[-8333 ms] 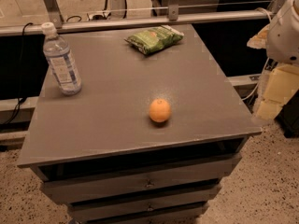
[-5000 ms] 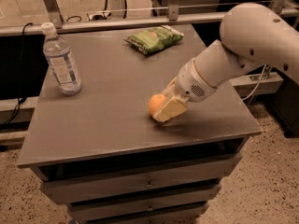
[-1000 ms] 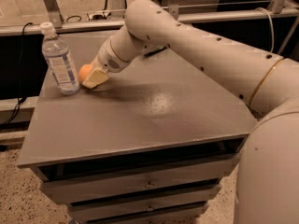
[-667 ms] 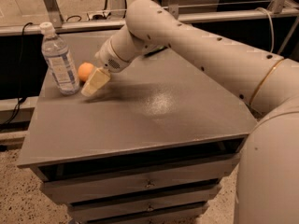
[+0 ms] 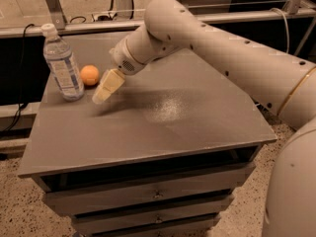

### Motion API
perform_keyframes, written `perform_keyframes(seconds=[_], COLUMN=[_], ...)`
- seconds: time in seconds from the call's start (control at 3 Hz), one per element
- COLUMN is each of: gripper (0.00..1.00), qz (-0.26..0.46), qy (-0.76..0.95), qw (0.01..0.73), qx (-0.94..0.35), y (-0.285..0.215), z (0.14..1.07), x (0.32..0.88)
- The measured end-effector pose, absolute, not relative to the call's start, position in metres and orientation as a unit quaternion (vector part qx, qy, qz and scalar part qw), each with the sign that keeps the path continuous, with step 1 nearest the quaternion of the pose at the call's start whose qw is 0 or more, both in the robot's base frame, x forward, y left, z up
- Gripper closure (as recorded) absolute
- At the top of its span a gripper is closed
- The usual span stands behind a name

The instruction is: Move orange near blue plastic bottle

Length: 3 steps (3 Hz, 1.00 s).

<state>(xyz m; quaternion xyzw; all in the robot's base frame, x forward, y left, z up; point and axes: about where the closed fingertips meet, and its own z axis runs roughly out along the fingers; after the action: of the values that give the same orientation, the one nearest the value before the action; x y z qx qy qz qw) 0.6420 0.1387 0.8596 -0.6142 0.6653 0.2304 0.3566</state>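
Orange [image 5: 90, 75] sits between upright blue plastic bottle [image 5: 63, 65] and claw [image 5: 107, 88], grip state unclear.

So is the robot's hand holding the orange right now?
No, nothing is held. The end effector hangs next to the orange, which sits on the table beside the water bottle.

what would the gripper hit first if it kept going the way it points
Most likely the tabletop. The gripper points down and to the left in the picture; its line seems to pass in front of the orange and the blue plastic bottle, though depth is hard to judge.
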Motion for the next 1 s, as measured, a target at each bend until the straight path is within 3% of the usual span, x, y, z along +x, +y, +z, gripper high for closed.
perform_keyframes(seconds=[0.33,1.0], gripper=[0.0,0.0], qz=[0.235,0.241], qy=[0.665,0.659], qw=[0.362,0.404], qx=[-0.609,-0.587], y=[0.128,0.037], z=[0.863,0.905], x=[0.639,0.64])
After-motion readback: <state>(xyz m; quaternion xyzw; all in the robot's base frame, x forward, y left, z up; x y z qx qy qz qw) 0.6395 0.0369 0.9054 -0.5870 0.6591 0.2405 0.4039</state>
